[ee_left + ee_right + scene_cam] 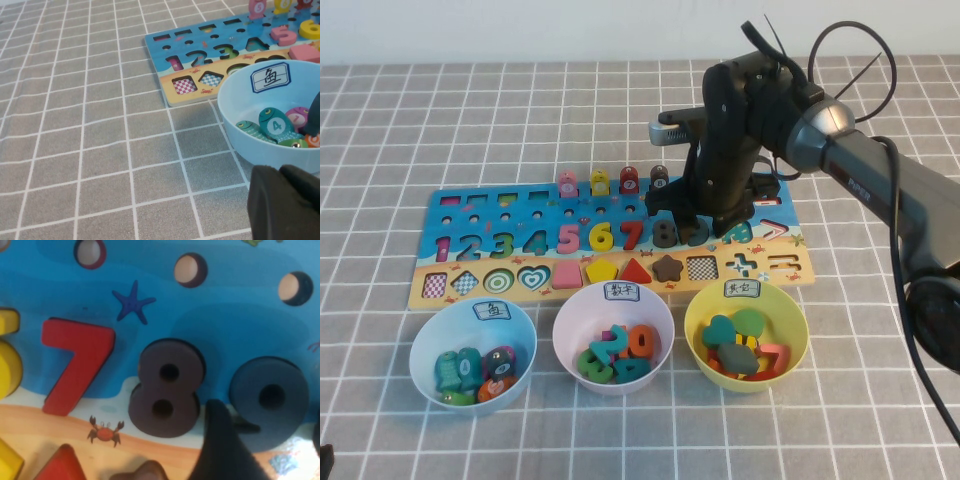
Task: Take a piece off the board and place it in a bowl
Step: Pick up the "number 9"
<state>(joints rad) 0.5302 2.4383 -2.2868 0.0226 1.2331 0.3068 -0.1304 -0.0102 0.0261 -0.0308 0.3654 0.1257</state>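
Note:
The dark grey "9" (pixel 270 395) lies in its cut-out on the blue and sandy board (pixel 480 215), next to the dark brown "8" (pixel 167 387). My right gripper (pixel 705 225) is low over the board's right part and hides most of the "9" in the high view. In the right wrist view the right gripper (pixel 267 417) is open, one finger (pixel 217 445) between the "8" and the "9", the other at the far side of the "9". The pale pink bowl (pixel 663 322) stands in front of the board, holding several numerals. My left gripper (pixel 280 172) is shut and empty beside the light blue bowl.
The light blue bowl (pixel 420 350) with fish pieces stands front left and also shows in the left wrist view (pixel 235 105). The yellow-green bowl (pixel 698 318) with shapes stands front right. A dark brown star (pixel 667 267) sits in the board's lower band. Small fish pieces stand at the board's back.

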